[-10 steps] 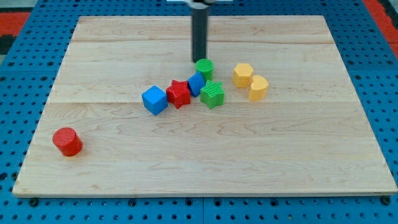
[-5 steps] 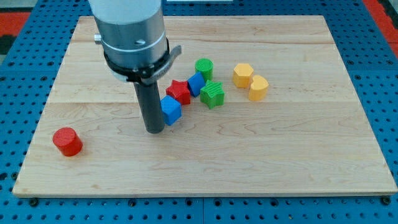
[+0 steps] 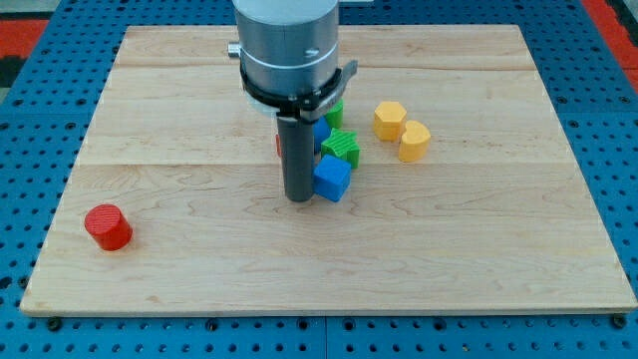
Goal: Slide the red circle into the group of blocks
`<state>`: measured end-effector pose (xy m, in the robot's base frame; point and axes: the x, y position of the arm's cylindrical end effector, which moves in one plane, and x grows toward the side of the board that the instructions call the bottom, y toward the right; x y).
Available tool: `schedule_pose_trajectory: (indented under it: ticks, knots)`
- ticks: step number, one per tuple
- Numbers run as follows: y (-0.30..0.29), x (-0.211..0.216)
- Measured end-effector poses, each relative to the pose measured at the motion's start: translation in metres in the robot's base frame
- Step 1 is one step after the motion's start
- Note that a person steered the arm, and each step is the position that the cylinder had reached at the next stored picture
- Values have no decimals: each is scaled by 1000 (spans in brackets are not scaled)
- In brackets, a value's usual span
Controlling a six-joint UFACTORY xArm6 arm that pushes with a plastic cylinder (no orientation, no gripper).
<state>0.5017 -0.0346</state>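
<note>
The pale wooden board (image 3: 419, 259) lies on a blue pegboard surface (image 3: 30, 150), and the arm's grey cylindrical body (image 3: 289, 45) comes down over the board's upper middle, ending in a straight dark rod. The arm carries no gripper, so there is nothing to open or close; its tip (image 3: 299, 199) rests on the board just below the centre of the cluster. Directly at the tip's 3 o'clock, touching or very nearly touching the rod, sits the blue plastic cube (image 3: 332, 179). At the cube's 12 o'clock, just beside it, stands a green plastic star-shaped block (image 3: 343, 147), and further toward 12 o'clock a green plastic cylinder (image 3: 335, 111) shows only partly behind the arm's body. A second blue block (image 3: 320, 131) peeks out between the rod and the green star; its shape cannot be made out. A sliver of a red block (image 3: 279, 145) shows at the rod's 9 o'clock edge, mostly hidden. At the cluster's 3 o'clock, a little apart from it, a yellow plastic hexagonal block and a yellow plastic heart-shaped block sit side by side, one (image 3: 390, 120) toward the view's top and the other (image 3: 415, 141) at its 4 o'clock, touching or nearly so. The red plastic cylinder (image 3: 108, 226), the red circle of the task, stands alone near the board's lower-left corner, at the tip's 8 o'clock and well apart from the tip and every other block.
</note>
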Motion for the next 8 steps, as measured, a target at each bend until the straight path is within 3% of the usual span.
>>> schedule_pose_trajectory:
  ticks: [1, 2, 3, 4, 8]
  knots:
    - [-54, 73]
    - [-164, 97]
    - [-267, 81]
    - [-269, 57]
    - [-44, -1]
